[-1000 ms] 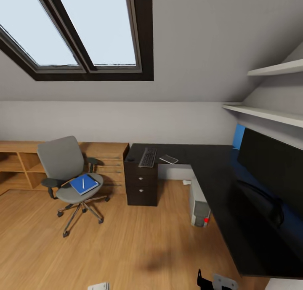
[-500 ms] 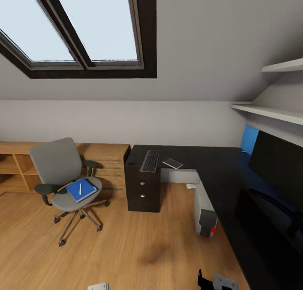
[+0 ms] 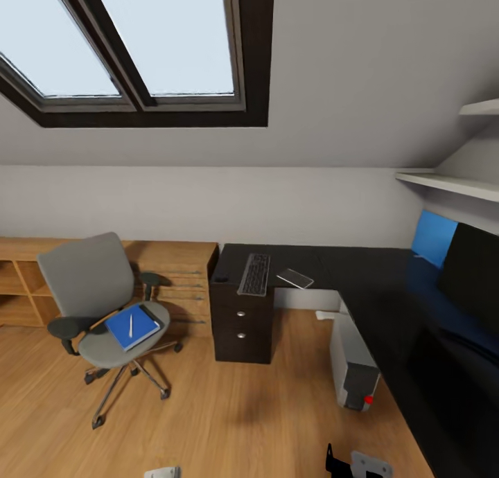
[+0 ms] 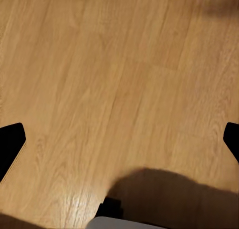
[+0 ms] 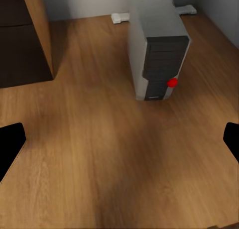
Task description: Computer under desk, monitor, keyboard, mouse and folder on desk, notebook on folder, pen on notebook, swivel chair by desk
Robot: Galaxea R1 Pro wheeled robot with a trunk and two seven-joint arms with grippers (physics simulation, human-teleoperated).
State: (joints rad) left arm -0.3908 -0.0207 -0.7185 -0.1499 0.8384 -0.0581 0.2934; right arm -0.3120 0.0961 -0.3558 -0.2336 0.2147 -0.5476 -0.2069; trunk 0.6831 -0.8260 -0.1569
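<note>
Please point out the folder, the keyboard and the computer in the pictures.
folder [image 3: 132, 327]: head view, middle of its blue cover, on the chair seat.
keyboard [image 3: 255, 275]: head view, middle of the key rows.
computer [image 5: 164, 69]: right wrist view, dark front panel.

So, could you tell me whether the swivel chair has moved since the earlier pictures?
No. The chair sits beside the wooden cabinet just as before; the whole picture has shifted, so the camera moved, not the chair.

Both arms hang low, their ends barely showing at the bottom edge of the head view. The left pincer [image 4: 119, 139] points down with its two dark fingertips [image 4: 11, 144] spread wide apart and nothing between them. The right pincer [image 5: 119, 144] is likewise spread wide and empty, fingertips [image 5: 10, 147] at the frame's edges.
</note>
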